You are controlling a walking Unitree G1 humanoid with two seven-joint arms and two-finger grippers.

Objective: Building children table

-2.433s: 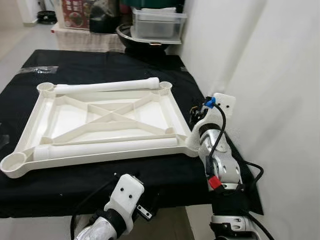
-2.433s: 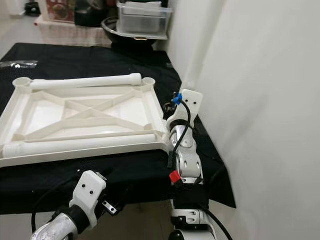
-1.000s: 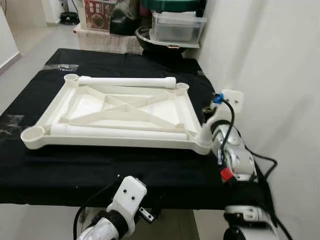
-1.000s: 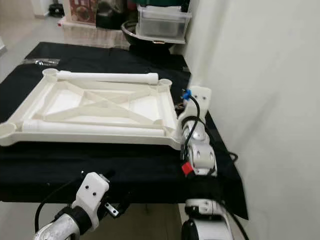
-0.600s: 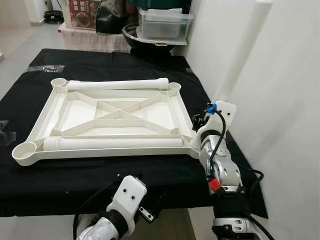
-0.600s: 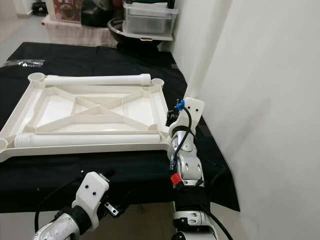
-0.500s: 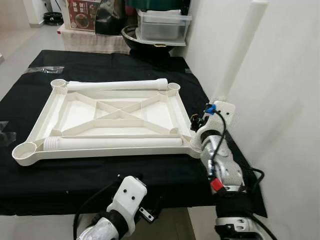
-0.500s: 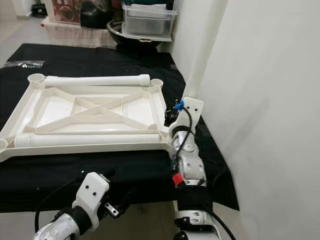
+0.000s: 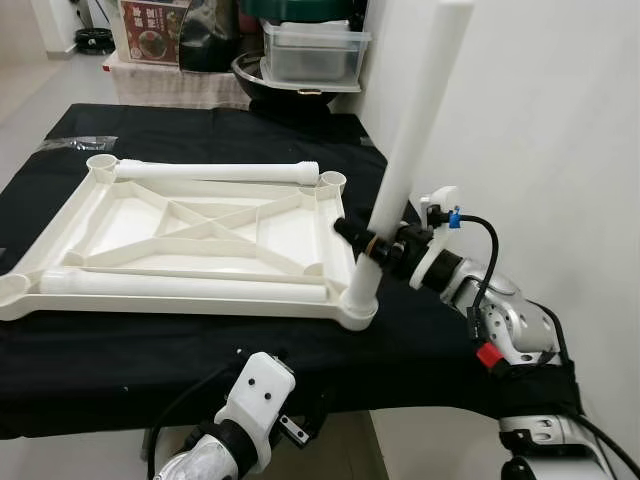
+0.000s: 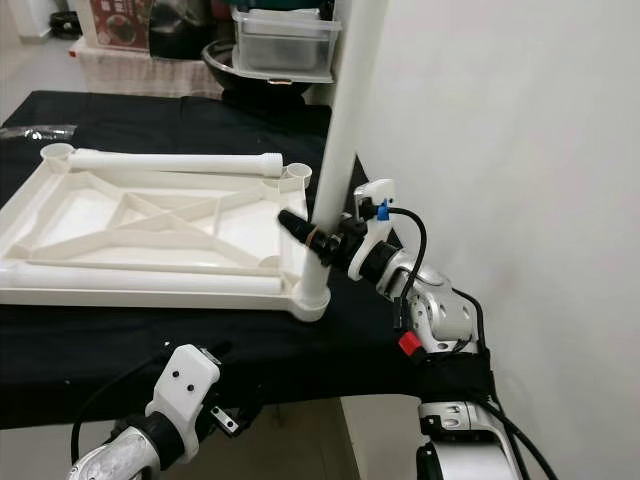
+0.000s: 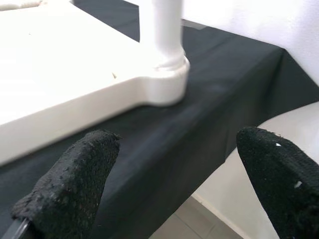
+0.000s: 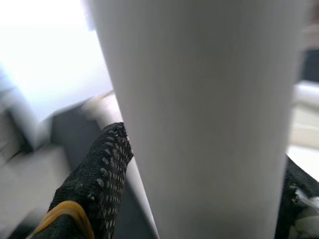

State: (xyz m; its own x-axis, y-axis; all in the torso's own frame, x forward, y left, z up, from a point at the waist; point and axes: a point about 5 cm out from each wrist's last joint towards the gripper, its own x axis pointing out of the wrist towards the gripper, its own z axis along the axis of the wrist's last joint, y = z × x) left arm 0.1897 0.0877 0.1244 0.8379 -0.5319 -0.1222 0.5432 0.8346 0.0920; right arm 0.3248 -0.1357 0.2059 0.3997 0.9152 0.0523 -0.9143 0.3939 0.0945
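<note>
On the black-draped table [image 9: 200,350] lies the white tabletop [image 9: 190,235], underside up, cross-ribbed, two loose legs [image 9: 215,171] resting on it. At its near right corner I see my right gripper [image 9: 372,245] clenched around an upright white leg [image 9: 410,150] seated in the socket. Left gripper [image 11: 174,169] hangs released below.

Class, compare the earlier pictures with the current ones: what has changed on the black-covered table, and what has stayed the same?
The right gripper now clamps a long white plastic leg tube, standing tilted in the near right corner socket of the upturned white tabletop; earlier the leg already stood in that socket. Two white tubes still lie on the tabletop, and the left gripper stays low, open.
</note>
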